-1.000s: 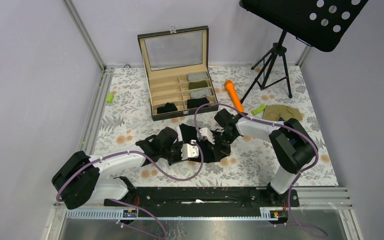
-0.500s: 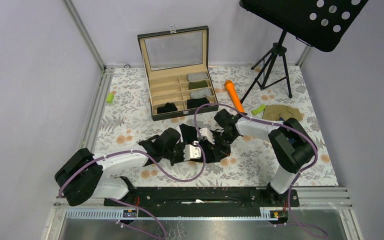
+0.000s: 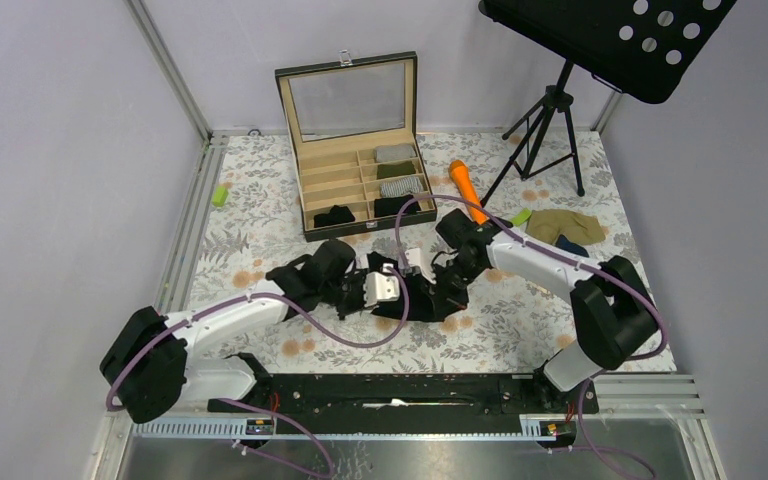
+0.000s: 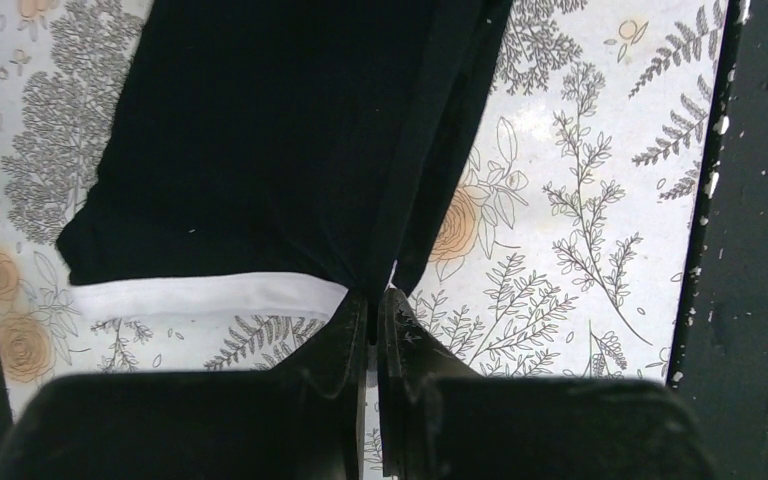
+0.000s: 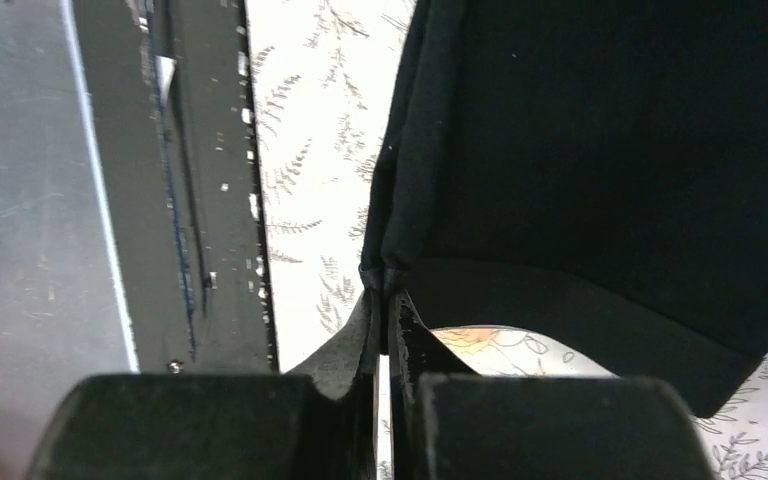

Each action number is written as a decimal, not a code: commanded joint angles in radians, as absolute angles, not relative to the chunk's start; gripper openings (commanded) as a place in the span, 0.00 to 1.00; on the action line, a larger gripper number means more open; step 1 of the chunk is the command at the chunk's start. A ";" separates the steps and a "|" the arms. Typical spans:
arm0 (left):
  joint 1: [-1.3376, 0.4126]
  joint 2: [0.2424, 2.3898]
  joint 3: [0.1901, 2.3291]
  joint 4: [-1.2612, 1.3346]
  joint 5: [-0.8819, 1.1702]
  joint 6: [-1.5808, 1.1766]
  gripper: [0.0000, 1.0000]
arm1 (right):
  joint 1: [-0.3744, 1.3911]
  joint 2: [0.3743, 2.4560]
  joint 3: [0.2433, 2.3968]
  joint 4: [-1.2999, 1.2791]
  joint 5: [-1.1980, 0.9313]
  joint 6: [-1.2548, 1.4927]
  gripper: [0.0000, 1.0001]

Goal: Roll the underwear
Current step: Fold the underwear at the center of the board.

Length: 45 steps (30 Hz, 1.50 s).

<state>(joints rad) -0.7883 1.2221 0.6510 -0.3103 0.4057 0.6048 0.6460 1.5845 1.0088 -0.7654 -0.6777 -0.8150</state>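
Underwear [image 4: 260, 130] edges disappear inside left gripper [image 4: 372, 303] and right gripper [image 5: 383, 288].

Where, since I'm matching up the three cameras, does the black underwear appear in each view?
Top external: black underwear lies mid-table on the floral tablecloth.
Left wrist: black underwear fills the upper left, its edge pinched in the left gripper.
Right wrist: black underwear fills the upper right, its edge pinched in the right gripper.
Shared landmark: the floral tablecloth beneath it.
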 commanded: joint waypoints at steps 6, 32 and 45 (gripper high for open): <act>-0.747 1.243 0.752 -0.274 0.453 0.582 0.00 | 0.570 1.552 1.053 -0.910 -0.790 -0.810 0.00; -0.608 1.749 1.127 -0.150 0.371 0.659 0.00 | 0.236 2.048 1.487 -1.008 -0.842 -0.763 0.00; -0.588 1.892 1.248 -0.138 0.311 0.605 0.06 | 0.222 2.202 1.597 -0.955 -0.804 -0.649 0.01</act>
